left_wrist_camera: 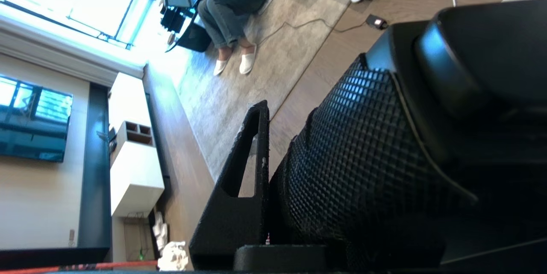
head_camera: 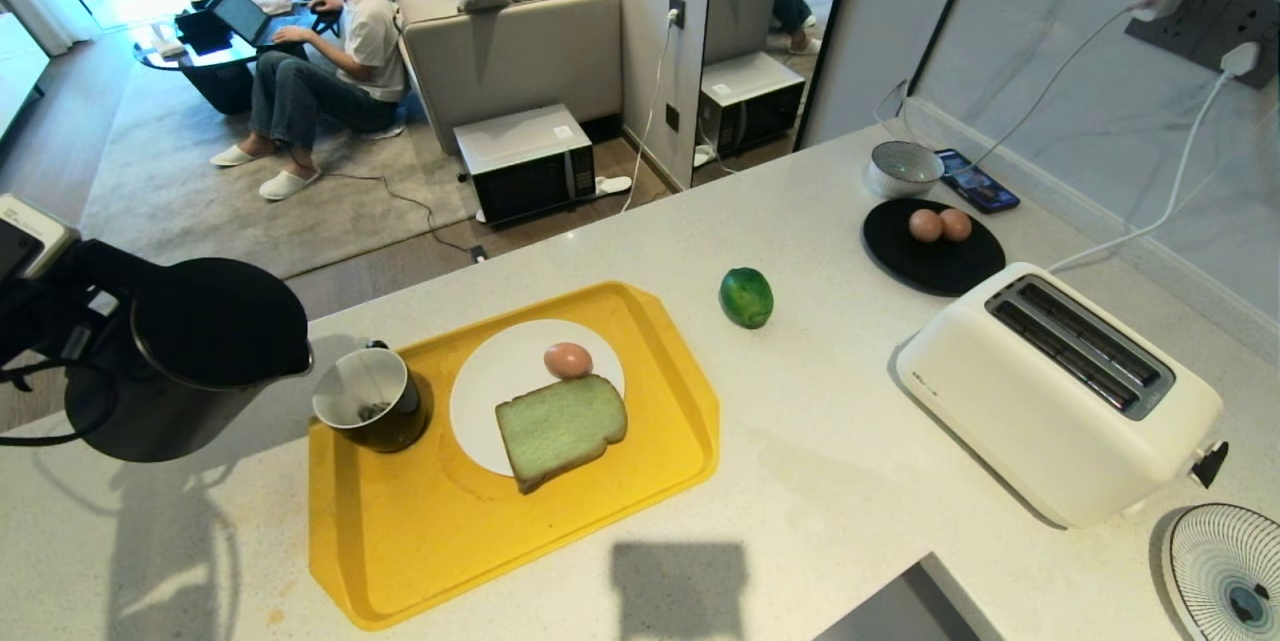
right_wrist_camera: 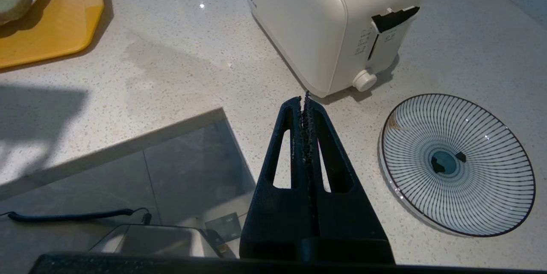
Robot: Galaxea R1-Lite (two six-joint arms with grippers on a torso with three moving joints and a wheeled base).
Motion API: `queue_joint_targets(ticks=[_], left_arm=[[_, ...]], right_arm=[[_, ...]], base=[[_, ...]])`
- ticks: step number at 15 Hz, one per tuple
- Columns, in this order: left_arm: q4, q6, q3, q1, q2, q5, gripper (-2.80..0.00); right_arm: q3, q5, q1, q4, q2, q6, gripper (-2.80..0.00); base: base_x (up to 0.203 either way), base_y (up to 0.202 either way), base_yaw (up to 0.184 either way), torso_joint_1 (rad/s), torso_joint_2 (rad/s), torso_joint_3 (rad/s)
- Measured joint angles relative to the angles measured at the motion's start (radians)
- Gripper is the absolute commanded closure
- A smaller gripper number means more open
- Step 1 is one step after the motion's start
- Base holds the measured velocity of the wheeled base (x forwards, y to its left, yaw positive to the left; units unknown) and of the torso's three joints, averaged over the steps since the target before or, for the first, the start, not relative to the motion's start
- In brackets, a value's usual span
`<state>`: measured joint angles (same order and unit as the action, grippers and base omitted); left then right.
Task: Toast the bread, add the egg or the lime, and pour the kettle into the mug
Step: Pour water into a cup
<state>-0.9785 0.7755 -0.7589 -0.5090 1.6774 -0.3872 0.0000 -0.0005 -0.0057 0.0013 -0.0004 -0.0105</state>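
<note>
At the left edge of the head view, the kettle is held tilted by the left gripper, fingers clamped on its handle, spout just beside the mug on the yellow tray. The bread and egg are seen on the white plate, the lime on the tabletop. The right gripper is seen with fingers pressed together near the toaster.

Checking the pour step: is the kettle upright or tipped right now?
Tipped. In the head view the kettle, gripped by the left claw, leans with its spout toward the mug on the yellow tray. No water stream shows.
</note>
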Motion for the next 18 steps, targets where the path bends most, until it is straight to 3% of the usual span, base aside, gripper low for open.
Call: queue_joint_targets(ticks=[2, 14, 18], left_arm=[[0.000, 0.004, -0.024, 0.020, 0.005, 0.001, 0.00], [0.032, 0.164, -0.069, 0.074, 0.013, 0.023, 0.00], [0.032, 0.179, -0.072, 0.080, 0.013, 0.026, 0.00]], right_arm=[[0.000, 0.000, 0.000, 0.000, 0.000, 0.001, 0.00], [0.000, -0.002, 0.000, 0.000, 0.000, 0.012, 0.00], [0.000, -0.003, 0.000, 0.000, 0.000, 0.012, 0.00]], base=[[0.000, 0.000, 0.000, 0.000, 0.00, 0.000], [0.000, 0.000, 0.000, 0.000, 0.00, 0.000], [0.000, 0.000, 0.000, 0.000, 0.00, 0.000]])
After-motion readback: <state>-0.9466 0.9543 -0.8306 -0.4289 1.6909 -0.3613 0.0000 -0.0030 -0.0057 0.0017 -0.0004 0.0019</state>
